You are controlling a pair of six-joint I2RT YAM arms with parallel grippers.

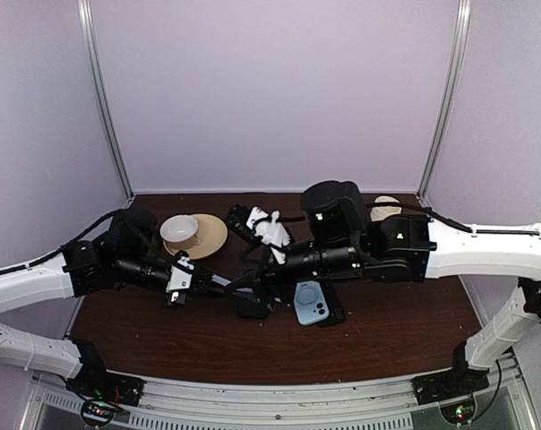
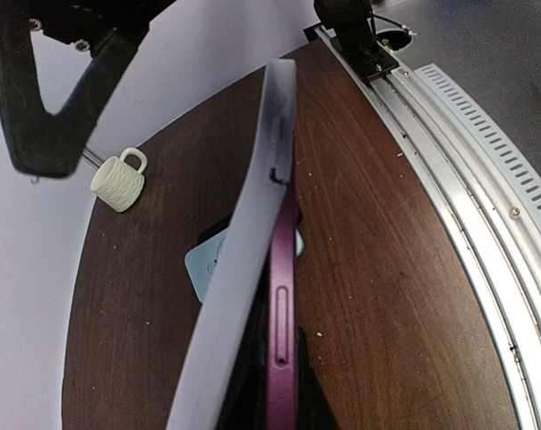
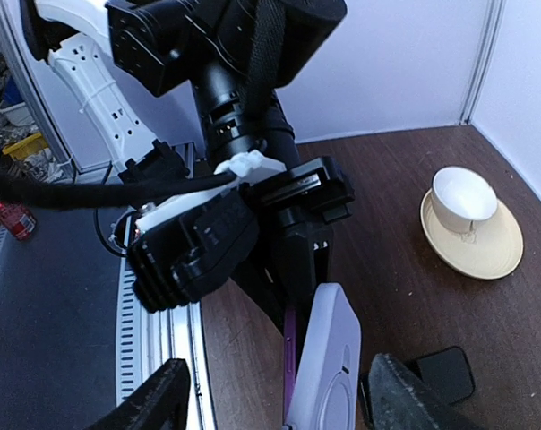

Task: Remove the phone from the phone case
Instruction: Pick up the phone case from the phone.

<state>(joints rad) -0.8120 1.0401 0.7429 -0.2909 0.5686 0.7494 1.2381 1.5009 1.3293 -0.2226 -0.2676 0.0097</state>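
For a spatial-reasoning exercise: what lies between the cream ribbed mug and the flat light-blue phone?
Bare brown tabletop separates cream ribbed mug and light-blue phone; left wrist view shows it.

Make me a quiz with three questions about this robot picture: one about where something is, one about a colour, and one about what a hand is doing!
1. Where does the small white cup sit?
A. on the round tan saucer
B. on a light blue phone
C. inside the ribbed cream mug

2. What colour is the edge of the phone inside the pale lilac case?
A. green
B. purple
C. orange

3. What is the left hand doing?
A. hanging empty
B. gripping the cased phone
C. pushing the mug

Answers:
1 A: the cup stands off-centre on the saucer.
2 B: the left wrist view shows a purple edge beside the case.
3 B: the right wrist view shows it clamped on the phone.
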